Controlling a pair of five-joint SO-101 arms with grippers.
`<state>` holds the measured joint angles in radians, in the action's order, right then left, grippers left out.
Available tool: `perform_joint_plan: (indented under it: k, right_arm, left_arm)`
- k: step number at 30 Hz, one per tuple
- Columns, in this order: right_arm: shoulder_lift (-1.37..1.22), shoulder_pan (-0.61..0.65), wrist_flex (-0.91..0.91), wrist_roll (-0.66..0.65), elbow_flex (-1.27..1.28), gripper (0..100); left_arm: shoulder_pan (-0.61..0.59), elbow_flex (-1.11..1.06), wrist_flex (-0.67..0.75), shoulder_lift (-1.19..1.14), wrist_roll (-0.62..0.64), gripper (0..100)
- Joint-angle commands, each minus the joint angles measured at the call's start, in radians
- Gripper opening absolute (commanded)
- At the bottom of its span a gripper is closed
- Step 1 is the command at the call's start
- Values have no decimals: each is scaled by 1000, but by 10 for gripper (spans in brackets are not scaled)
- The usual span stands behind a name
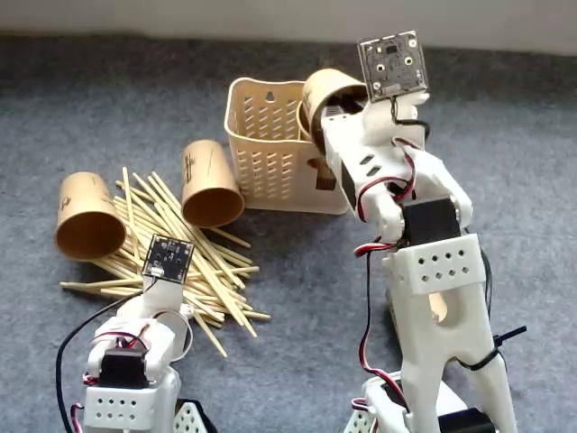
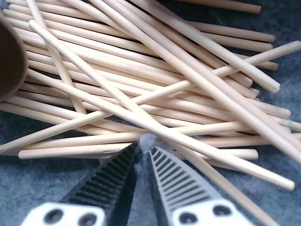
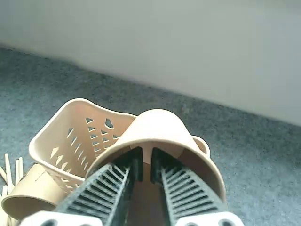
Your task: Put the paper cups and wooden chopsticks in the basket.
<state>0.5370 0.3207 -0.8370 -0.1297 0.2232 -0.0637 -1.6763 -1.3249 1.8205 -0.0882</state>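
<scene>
Over the basket, right hand with paper cup

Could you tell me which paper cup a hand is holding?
The cup at the basket's rim, in the right hand; two others lie beside the chopsticks, and one more is in the basket.

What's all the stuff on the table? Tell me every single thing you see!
lying cups: two, brown, on their sides at the stick pile; the second is next to the basket.
held cup: one, brown, in the right claw, up by the basket's top edge.
chopsticks: many, pale wood, in a loose pile on the table.
basket: one, cream, upright behind the pile, with one brown cup inside.
table: one, with a fuzzy grey cover.
left claw: one, black, shut, tips at the chopsticks.
right claw: one, black, shut on the held cup.
</scene>
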Motion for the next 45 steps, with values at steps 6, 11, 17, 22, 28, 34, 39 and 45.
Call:
perform_joint_plan:
  k: [6, 11, 17, 22, 28, 34, 39, 45]
  right_arm:
    - [4, 4, -263, 8, -214, 132]
    - [4, -62, -421, 11, -268, 179]
    - [-10, -147, -433, 147, -259, 180]
    - [-8, -166, -395, 209, -211, 180]
    - [-7, -165, -222, 241, -41, 180]
    - [2, -165, -64, 269, 145, 177]
    - [4, -147, -62, 269, 163, 177]
    - [4, -114, -64, 265, 143, 177]
  left_arm:
    - [16, -19, -3, 15, -8, 16]
    - [16, -19, -3, 15, -8, 16]
    - [16, -19, -3, 15, -8, 16]
    - [16, -19, -3, 15, -8, 16]
    - [16, -19, -3, 15, -8, 16]
    - [16, -19, -3, 15, -8, 16]
    - [16, -19, -3, 15, -8, 16]
    - [16, -19, -3, 15, -8, 16]
